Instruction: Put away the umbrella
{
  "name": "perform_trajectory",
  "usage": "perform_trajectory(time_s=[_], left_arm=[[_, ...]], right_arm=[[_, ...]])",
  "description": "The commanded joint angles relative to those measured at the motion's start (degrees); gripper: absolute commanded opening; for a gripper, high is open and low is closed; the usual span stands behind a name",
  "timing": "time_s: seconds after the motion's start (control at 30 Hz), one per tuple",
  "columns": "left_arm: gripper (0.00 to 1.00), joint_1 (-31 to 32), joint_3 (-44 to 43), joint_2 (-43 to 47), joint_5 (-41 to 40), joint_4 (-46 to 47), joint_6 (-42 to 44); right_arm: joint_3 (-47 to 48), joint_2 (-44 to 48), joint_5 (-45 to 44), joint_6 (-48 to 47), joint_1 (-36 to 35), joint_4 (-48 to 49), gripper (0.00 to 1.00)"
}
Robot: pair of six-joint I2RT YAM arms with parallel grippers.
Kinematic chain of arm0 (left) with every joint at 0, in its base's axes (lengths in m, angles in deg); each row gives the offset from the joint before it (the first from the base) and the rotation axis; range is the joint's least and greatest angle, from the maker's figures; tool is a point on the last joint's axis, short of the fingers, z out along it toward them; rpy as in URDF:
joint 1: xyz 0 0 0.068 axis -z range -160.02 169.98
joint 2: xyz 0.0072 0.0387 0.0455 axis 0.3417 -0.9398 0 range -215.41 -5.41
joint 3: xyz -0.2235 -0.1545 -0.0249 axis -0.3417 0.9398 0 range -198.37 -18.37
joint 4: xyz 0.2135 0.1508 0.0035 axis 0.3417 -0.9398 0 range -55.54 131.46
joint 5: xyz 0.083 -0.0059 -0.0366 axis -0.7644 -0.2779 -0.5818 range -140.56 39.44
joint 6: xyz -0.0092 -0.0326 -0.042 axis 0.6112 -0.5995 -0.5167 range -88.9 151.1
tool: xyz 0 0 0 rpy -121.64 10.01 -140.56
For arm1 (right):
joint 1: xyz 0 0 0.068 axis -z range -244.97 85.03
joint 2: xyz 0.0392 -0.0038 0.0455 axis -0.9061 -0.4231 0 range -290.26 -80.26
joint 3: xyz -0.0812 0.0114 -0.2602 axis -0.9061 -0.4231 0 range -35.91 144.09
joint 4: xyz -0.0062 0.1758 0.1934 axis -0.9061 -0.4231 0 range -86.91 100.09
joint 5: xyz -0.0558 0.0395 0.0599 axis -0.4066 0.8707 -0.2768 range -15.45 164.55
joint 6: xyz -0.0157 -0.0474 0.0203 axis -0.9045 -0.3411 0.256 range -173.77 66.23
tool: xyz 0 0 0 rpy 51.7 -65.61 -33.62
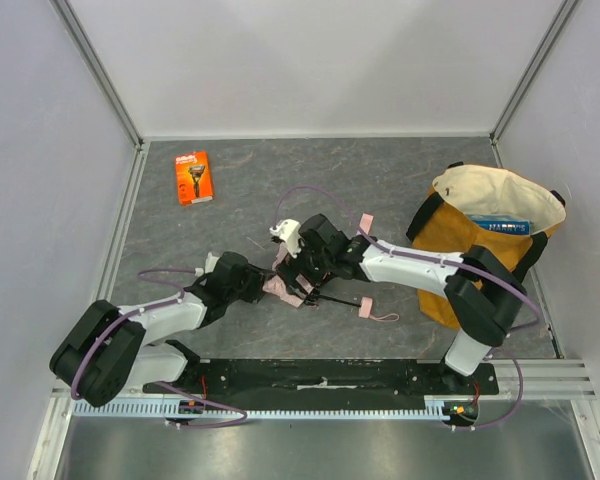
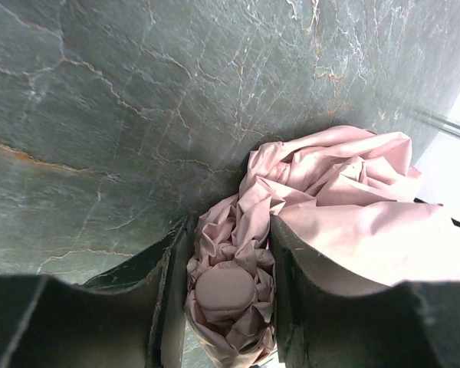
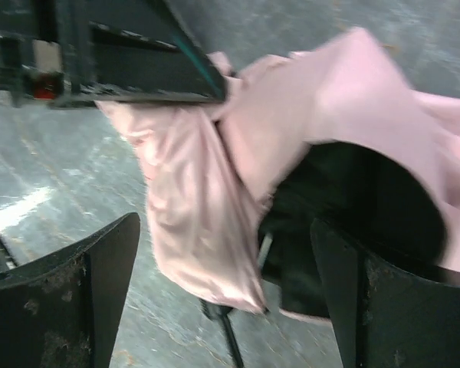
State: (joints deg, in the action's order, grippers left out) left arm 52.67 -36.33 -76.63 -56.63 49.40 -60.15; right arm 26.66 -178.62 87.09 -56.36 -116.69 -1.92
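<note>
The pale pink umbrella (image 1: 285, 289) lies folded on the dark mat, and its thin black shaft runs right to the small pink handle (image 1: 365, 306) with its wrist loop. My left gripper (image 1: 264, 284) is shut on the fabric end; in the left wrist view the fingers (image 2: 322, 291) squeeze the bunched fabric and a round pink cap (image 2: 225, 287). My right gripper (image 1: 302, 270) is open right above the fabric. In the right wrist view its fingers (image 3: 100, 284) stand wide apart around loose pink fabric (image 3: 192, 222) and the shaft (image 3: 231, 337).
A mustard-yellow tote bag (image 1: 450, 250) stands open at the right with a blue box (image 1: 500, 226) inside. An orange razor pack (image 1: 192, 177) lies at the back left. White walls enclose the mat (image 1: 280, 180).
</note>
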Motion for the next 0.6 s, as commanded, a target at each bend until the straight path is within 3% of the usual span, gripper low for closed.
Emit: perform_trajectory(time_s=[0.0, 0.23, 0.57], left_arm=[[0.02, -0.17, 2.49, -2.78, -1.41, -17.43, 3.70], [0.02, -0.52, -0.85, -3.66, -0.35, -22.53, 4.84], [0.02, -0.96, -4.54, -7.09, 1.32, -27.19, 6.25]], right_arm=[[-3.13, 5.46, -15.49, -3.81, -3.36, -1.45, 0.98], [-11.67, 8.02, -33.61, -12.34, -14.97, 17.08, 0.96], [-6.32, -2.70, -33.64, -15.95, -16.65, 19.75, 0.76]])
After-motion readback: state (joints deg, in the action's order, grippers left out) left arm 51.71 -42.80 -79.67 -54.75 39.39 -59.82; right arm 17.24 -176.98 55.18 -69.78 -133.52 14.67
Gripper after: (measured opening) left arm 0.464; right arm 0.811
